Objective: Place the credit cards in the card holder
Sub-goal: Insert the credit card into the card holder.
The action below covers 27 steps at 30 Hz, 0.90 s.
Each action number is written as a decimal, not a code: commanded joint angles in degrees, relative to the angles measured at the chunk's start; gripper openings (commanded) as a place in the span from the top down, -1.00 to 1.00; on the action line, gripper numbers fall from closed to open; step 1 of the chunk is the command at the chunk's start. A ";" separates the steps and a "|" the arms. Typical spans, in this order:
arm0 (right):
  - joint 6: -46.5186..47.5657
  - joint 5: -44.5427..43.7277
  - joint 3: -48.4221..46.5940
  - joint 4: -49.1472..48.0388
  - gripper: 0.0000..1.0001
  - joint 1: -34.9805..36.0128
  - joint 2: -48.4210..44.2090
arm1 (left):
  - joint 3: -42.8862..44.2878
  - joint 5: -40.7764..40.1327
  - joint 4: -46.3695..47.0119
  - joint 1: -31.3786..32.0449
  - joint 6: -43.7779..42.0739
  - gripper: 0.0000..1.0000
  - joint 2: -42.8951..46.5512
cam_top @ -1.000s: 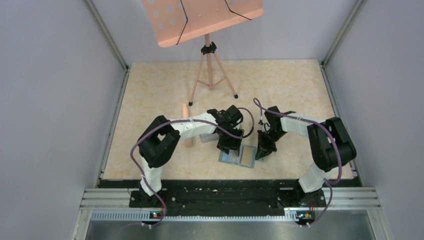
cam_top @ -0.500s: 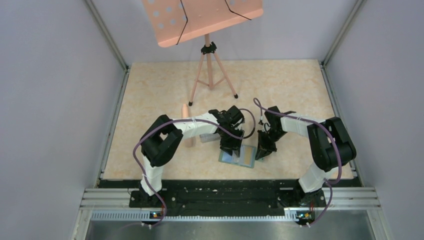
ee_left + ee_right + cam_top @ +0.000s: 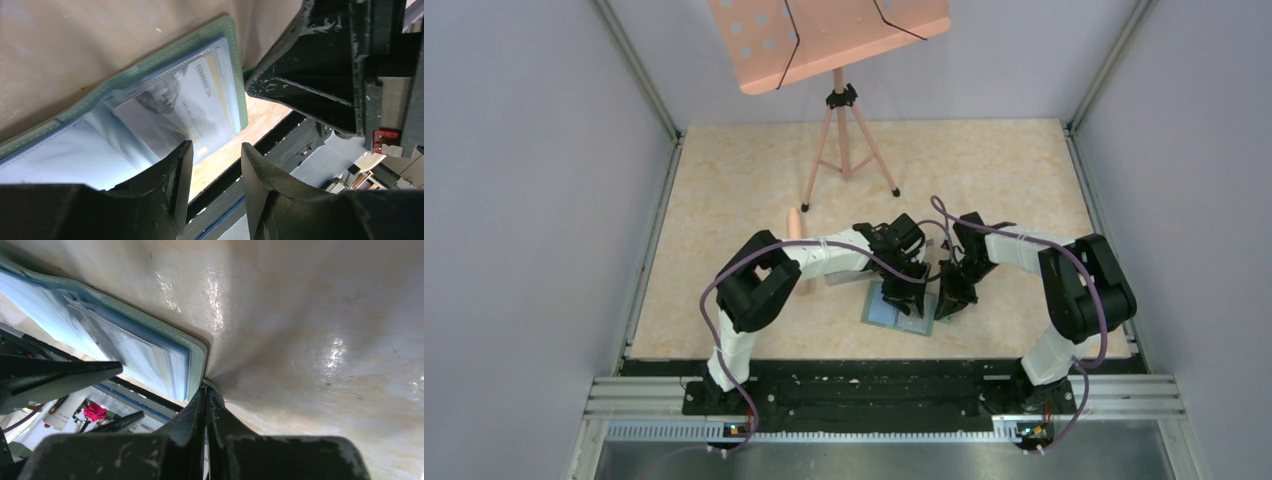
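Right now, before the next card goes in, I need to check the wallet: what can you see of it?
The wallet lies open and flat on the table. Its soft-looking sage-green cover has stitched edges; inside are pale blue and clear sleeves, one holding a pale card with a yellow stripe. The right gripper seems to pinch its edge; the left gripper hovers open over it.

credit card [image 3: 195, 107] in card holder [image 3: 150, 65] — on table [image 3: 754, 180]

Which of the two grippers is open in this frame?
The left gripper: its fingers stand apart above the card in the wallet. The right gripper has its fingers pressed together on the wallet's edge.
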<state>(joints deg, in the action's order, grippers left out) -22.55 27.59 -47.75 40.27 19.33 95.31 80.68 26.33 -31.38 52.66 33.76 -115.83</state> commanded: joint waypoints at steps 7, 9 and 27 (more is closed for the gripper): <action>1.37 -3.82 -2.94 -6.88 1.00 0.16 -0.89 | -6.30 -10.23 2.97 -0.20 0.72 -0.10 11.11; 1.65 -4.34 -3.05 -6.54 1.00 0.16 -1.26 | -10.13 -12.39 4.16 -0.87 2.16 -0.16 14.52; 3.07 -4.83 -2.49 -6.39 1.00 0.18 -1.39 | -23.96 -5.96 13.52 -10.04 6.47 -0.17 15.20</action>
<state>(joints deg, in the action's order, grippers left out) -20.99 26.15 -49.19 37.76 19.33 95.22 55.79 17.56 -22.17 42.98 39.16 -96.44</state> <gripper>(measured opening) 0.003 0.598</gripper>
